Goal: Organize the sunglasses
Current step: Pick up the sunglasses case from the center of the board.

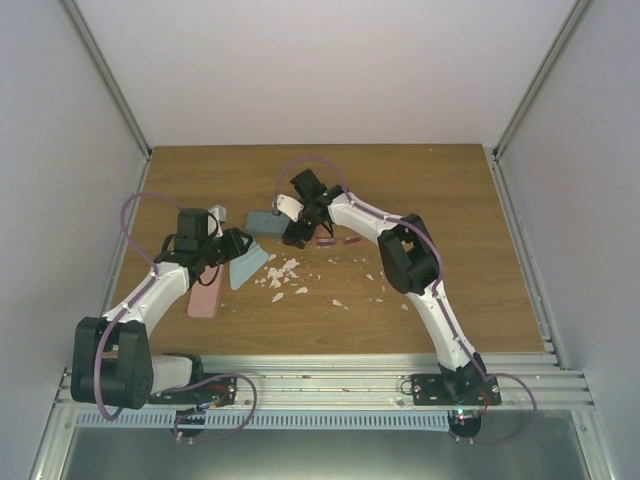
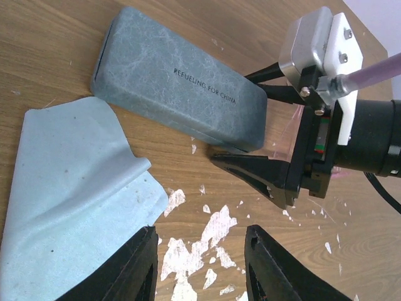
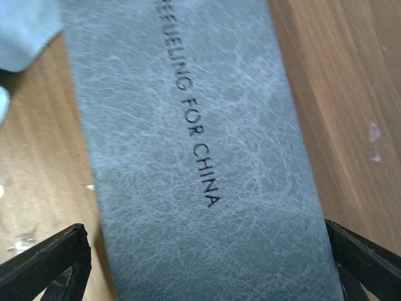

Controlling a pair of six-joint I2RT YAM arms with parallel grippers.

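- Our right fingers (image 3: 44,260) stand wide apart, one on either side of the blue-grey case (image 3: 200,144). The case lies flat on the tabletop (image 1: 420,190) between them. We judge the spread is set to the case's width, for a grip not yet closed.
- Our left fingers (image 2: 125,269) are partly parted with nothing between them. A light blue cloth (image 2: 69,188) lies just beside them, probably left free for later.
- The pink sunglasses (image 1: 338,241) lie on the tabletop just beside the right fingers, on the side away from the case. They are outside it, so they seem to be waiting to be stowed.
- We cannot make out the dark pair.
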